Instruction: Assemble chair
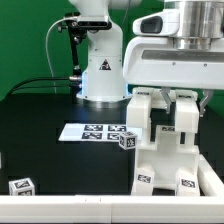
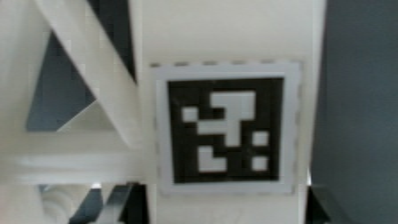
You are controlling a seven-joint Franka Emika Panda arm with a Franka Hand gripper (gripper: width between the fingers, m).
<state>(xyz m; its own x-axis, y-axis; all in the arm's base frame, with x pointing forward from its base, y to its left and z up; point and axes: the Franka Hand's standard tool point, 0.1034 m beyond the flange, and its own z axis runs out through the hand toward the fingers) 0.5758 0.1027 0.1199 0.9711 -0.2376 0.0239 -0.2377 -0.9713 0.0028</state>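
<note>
The chair [image 1: 168,160] is a blocky white body with small tags, standing at the front of the exterior view's right. Two white uprights [image 1: 141,112] of a separate piece, held by my gripper, are over it. My gripper [image 1: 168,100] hangs straight over it, its dark fingers on either side of the right-hand upright. In the wrist view a white slab with a black-and-white tag [image 2: 226,135] fills the picture, with the cross-braced panel [image 2: 86,100] beside it. My gripper [image 2: 222,206] stands with one dark finger [image 2: 111,198] on each side of the slab, closed against it. The fingertips are mostly cut off at the frame's edge.
The marker board [image 1: 92,131] lies flat mid-table in front of the arm's base [image 1: 103,75]. A small tagged white block [image 1: 126,140] sits by the board's end near the chair. Another tagged block [image 1: 20,186] lies at the front of the exterior view's left.
</note>
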